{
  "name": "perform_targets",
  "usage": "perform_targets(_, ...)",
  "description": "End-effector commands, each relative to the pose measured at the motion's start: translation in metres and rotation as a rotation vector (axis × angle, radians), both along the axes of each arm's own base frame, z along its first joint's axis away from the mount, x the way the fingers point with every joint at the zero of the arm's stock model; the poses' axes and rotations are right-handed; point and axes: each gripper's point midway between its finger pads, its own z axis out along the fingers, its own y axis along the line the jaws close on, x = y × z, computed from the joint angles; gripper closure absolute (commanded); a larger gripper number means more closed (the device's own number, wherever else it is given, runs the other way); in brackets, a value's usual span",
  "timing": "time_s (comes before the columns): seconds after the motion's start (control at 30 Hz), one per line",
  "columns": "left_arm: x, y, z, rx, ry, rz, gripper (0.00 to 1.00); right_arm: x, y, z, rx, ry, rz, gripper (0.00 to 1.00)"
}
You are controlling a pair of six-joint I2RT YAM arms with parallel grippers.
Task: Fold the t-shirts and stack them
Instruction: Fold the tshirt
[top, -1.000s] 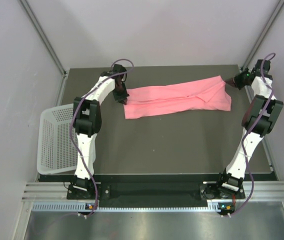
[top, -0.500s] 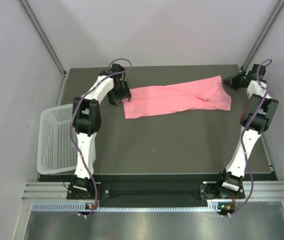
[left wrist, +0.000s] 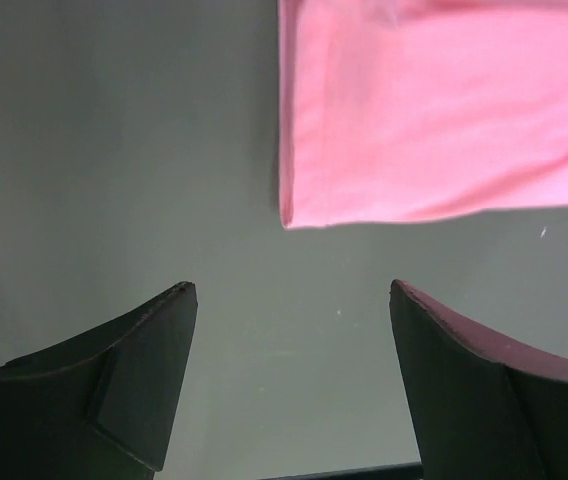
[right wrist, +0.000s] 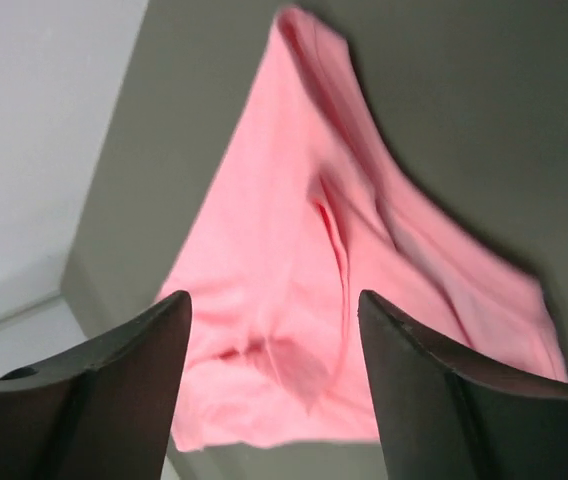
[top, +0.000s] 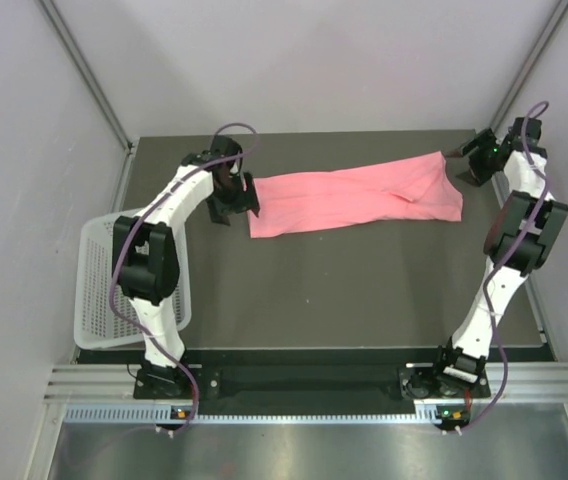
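Observation:
A salmon-pink t-shirt (top: 354,198) lies folded into a long strip across the far half of the dark table. My left gripper (top: 236,196) hovers just off the strip's left end, open, with only table between its fingers; the shirt's corner (left wrist: 434,120) shows ahead of it. My right gripper (top: 461,163) is at the strip's right end, open, the rumpled pink cloth (right wrist: 294,300) lying below and between its fingers, apart from them.
A white perforated basket (top: 114,280) stands at the table's left edge. Grey walls close in on three sides, and the right arm stands near the table's far right corner (top: 484,135).
Both grippers have opened and let go of the shirt's ends. The left arm drew back left, its elbow swinging out over the basket. The shirt settled flat.

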Motion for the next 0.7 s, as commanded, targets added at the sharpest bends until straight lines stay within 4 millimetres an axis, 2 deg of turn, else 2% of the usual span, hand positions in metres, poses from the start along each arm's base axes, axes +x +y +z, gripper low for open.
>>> perform_targets(0.0, -0.016, -0.020, -0.007, -0.074, 0.006, -0.050, 0.17, -0.046, -0.013, 0.049, -0.231, -0.013, 0.051, 0.30)
perform_targets(0.13, -0.022, -0.034, -0.019, -0.148, 0.050, -0.054, 0.17, -0.088, -0.023, 0.030, -0.328, 0.064, 0.072, 0.26)
perform_targets(0.3, -0.022, -0.037, -0.033, -0.160, 0.080, -0.038, 0.17, -0.122, -0.034, 0.006, -0.318, 0.113, 0.042, 0.27)
perform_targets(0.33, -0.023, -0.037, -0.036, -0.157, 0.088, -0.034, 0.17, -0.130, -0.031, -0.002, -0.310, 0.123, 0.049, 0.27)
perform_targets(0.5, -0.025, -0.031, -0.052, -0.126, 0.130, 0.014, 0.17, -0.155, -0.023, -0.031, -0.305, 0.176, 0.086, 0.28)
perform_targets(0.67, -0.021, -0.035, -0.062, -0.139, 0.149, 0.040, 0.22, -0.158, -0.021, -0.041, -0.311, 0.166, 0.096, 0.28)
